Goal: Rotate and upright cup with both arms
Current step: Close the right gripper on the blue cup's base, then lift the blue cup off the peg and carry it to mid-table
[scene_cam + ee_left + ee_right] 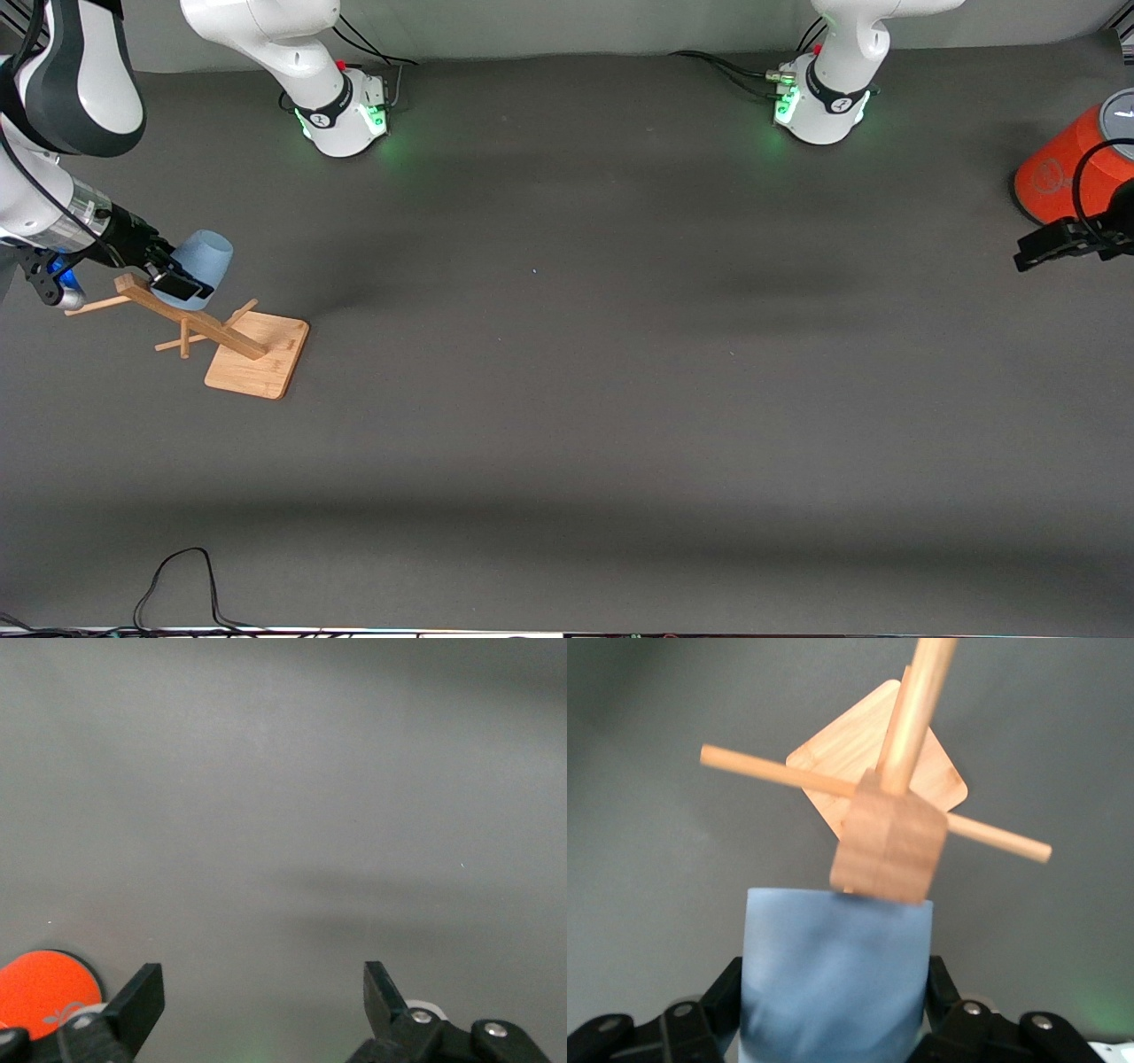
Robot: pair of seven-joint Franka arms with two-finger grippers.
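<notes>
While the right gripper (177,282) has its fingers closed on the cup (202,266), the front view shows that cup hung on the wooden stand (221,332) at the right arm's end of the table, over one of the stand's pegs. The stand has a flat square base with a post and thin cross pegs; a cup parked on a peg has to be gripped by its side wall to be drawn off, which is probably why the fingers meet it from the side. At the left arm's end of the table, the left gripper (1059,244) hangs with its fingers apart, holding nothing, just beside the orange-red cylinder (1063,173); that arm waits.

From the left wrist view, the two black fingers (142,1001) stand wide apart over bare grey table, with the cylinder's orange side at one corner.

Seen in the right wrist view, the cup is pale blue, matte and handleless, its wall clamped between both fingers (722,997). The stand's block-shaped post top (886,846) sits right at the cup's end, pegs crossing past it, the base underneath.
</notes>
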